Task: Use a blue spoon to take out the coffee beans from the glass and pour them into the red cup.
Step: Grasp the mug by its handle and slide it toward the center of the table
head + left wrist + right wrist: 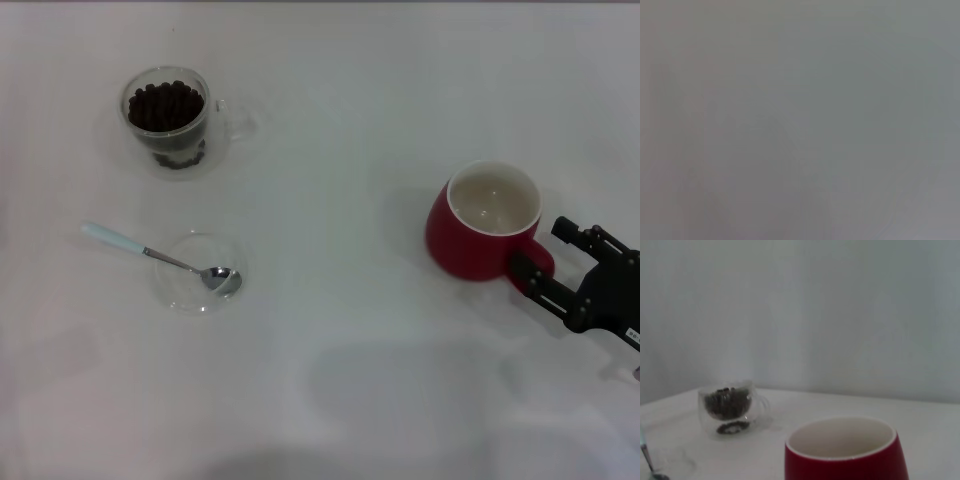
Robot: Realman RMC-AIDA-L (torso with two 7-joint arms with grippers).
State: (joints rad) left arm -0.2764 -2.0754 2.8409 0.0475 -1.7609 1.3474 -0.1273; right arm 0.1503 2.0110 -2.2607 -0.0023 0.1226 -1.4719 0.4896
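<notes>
The glass [168,120] stands at the far left, filled with coffee beans [165,105]. The blue spoon [150,252] lies nearer, its metal bowl resting in a flat clear dish [200,272] and its pale handle pointing left. The red cup [485,225] stands at the right and is empty inside. My right gripper [542,250] is open at the cup's handle, one finger on each side of it. The right wrist view shows the red cup [845,457] close up, the glass [729,409] behind it and a bit of the spoon [647,460]. My left gripper is out of view.
The white table [330,350] stretches between the dish and the red cup. The left wrist view shows only a blank grey surface.
</notes>
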